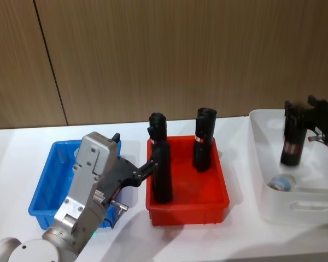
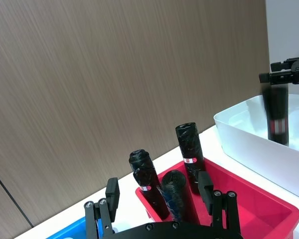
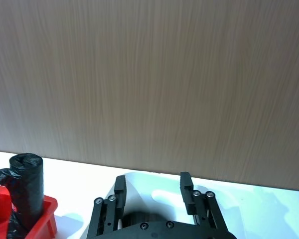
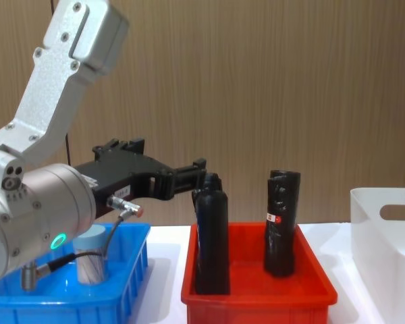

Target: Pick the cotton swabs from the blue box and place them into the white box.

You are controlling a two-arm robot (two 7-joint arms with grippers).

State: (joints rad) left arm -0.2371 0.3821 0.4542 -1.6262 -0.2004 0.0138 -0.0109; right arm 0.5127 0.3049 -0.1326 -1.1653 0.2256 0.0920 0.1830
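Observation:
One tub of cotton swabs (image 4: 91,260) stands in the blue box (image 1: 46,185), behind my left arm. Another tub of cotton swabs (image 1: 281,183) lies in the white box (image 1: 303,210). My left gripper (image 1: 156,159) reaches past the blue box into the red bin (image 1: 188,204). Its fingers (image 2: 112,191) are spread open on either side of a black roll's top (image 2: 177,191). My right gripper (image 1: 298,109) hovers open over the white box. A blurred black roll (image 1: 291,142) hangs upright just under it, its lower end inside the box.
The red bin sits between the blue and white boxes and holds three upright black rolls, one of them (image 1: 204,139) at the back right. A wooden wall stands behind the white table (image 1: 22,147). There is free table in front of the bins.

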